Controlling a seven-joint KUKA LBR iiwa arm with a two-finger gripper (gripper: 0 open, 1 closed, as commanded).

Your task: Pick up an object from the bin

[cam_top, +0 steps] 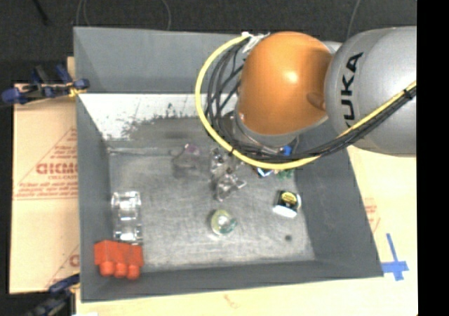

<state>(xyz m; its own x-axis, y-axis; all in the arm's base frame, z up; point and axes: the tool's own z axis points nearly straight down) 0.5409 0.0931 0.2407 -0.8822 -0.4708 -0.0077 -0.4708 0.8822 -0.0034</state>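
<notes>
Grey sheet metal forms the sloping walls and flat, scuffed floor of the grey metal bin [93, 188], which sits on printed cardboard over a dark surface. From the right, the silver arm [379, 90] reaches in over the back half of the bin. Its wrist is capped by a glossy orange dome-shaped cover [280, 83] and ringed by a loop of yellow and black cables [217, 97].

Below that cover the metal gripper [226, 175] pokes down near the middle of the floor. Whether the claw is spread, pressed together or pinching something cannot be told from this angle.

Nearest to it are two things. A small round clear object with a greenish centre [222, 222] lies just in front of the gripper, apart from it. A pale purple translucent piece [186, 157] rests to its left, towards the back wall.

A small black, yellow and white object [285, 203] lies to the right, near the front edge of the cover. Well apart, at the floor's left side, stands a clear plastic block-shaped piece [126, 216]. Just in front of it, a red-orange knobbed plastic brick [118, 258] sits in the front left corner.
</notes>
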